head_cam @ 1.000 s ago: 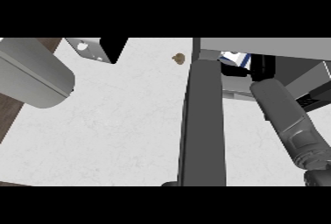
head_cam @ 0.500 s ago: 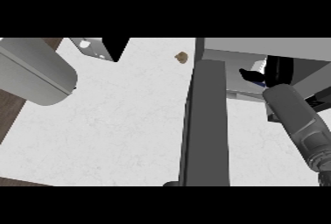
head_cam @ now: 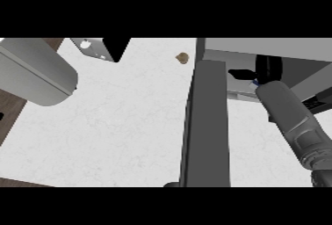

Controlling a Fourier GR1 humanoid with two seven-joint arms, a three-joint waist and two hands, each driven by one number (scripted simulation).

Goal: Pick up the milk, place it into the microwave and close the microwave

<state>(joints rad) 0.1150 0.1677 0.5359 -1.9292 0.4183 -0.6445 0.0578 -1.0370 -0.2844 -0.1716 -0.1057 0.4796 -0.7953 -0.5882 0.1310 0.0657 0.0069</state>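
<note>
The microwave [head_cam: 272,48] stands at the right of the white counter [head_cam: 117,132], and its dark door [head_cam: 207,127] hangs open toward me. My right forearm reaches into the cavity, where my right hand [head_cam: 267,69] is curled round the milk. Only a small white and blue sliver of the milk [head_cam: 254,82] shows under the hand, close to the wrist. A large grey rounded object stands at the upper left; the black tip of my left hand just shows at the left edge.
A small brown object [head_cam: 182,57] lies on the counter just left of the microwave. A metal and black fixture [head_cam: 100,46] sits at the counter's far edge. Dark wood floor shows past the counter's left edge.
My right forearm has shifted a little to the left, with the milk still near the microwave's front. Less of the carton shows now. The left hand has just come into view at the left edge.
</note>
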